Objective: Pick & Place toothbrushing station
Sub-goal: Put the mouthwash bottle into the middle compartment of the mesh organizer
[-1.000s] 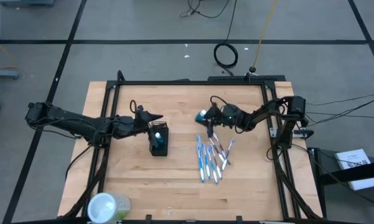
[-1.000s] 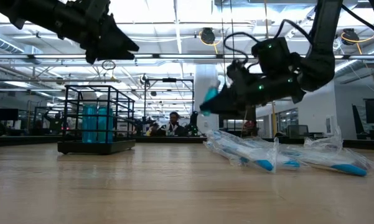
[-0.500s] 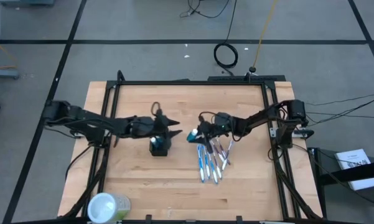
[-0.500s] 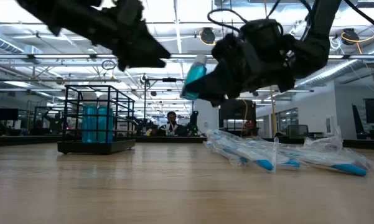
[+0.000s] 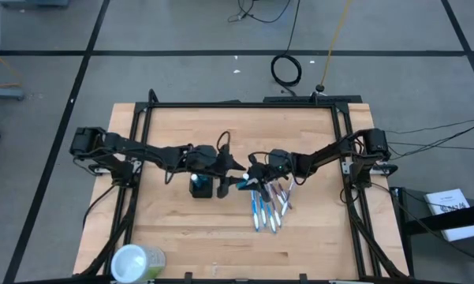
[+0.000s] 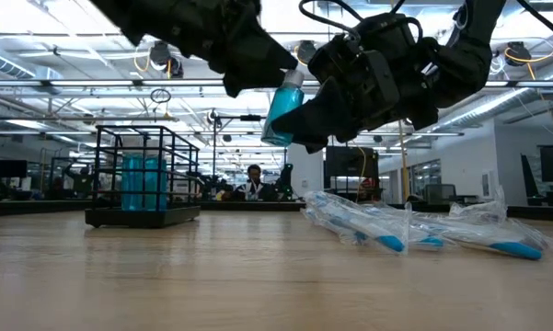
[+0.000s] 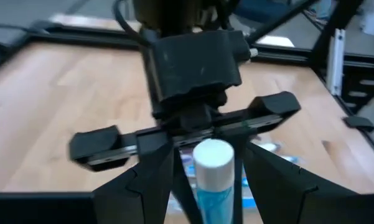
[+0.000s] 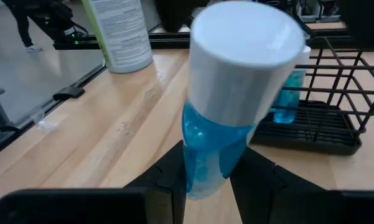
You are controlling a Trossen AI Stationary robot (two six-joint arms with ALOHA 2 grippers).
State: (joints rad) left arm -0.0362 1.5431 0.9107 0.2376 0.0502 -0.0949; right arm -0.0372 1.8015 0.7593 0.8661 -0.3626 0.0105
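A blue bottle (image 6: 281,110) with a white cap (image 7: 213,160) hangs above the table between the two arms, with my right gripper (image 8: 208,168) shut on it. My left gripper (image 7: 208,155) is open, its fingers standing on either side of the cap; whether they touch it I cannot tell. To the left, a black wire holder (image 5: 201,186) stands on the table with blue bottles (image 6: 143,184) inside. Wrapped toothbrushes (image 5: 268,201) lie on the table right of it. My right gripper pinches the bottle's blue body (image 8: 202,162), low down and away from the cap, between its two fingers. The fingers reach in from the table's right, close to level. The bottle is tilted with its cap uppermost, lifted clear of the table.
A pale-green round container (image 5: 138,262) stands at the near left corner of the table. A black frame (image 5: 244,104) runs round the table's edges. The pile of toothbrushes (image 6: 414,230) lies just below and right of the held bottle.
My right gripper has carried the bottle up and toward the table's left and near edge, tipping it so the cap points at my left gripper. My left gripper has gone toward the table's right, past the holder, until its fingers stand around the cap.
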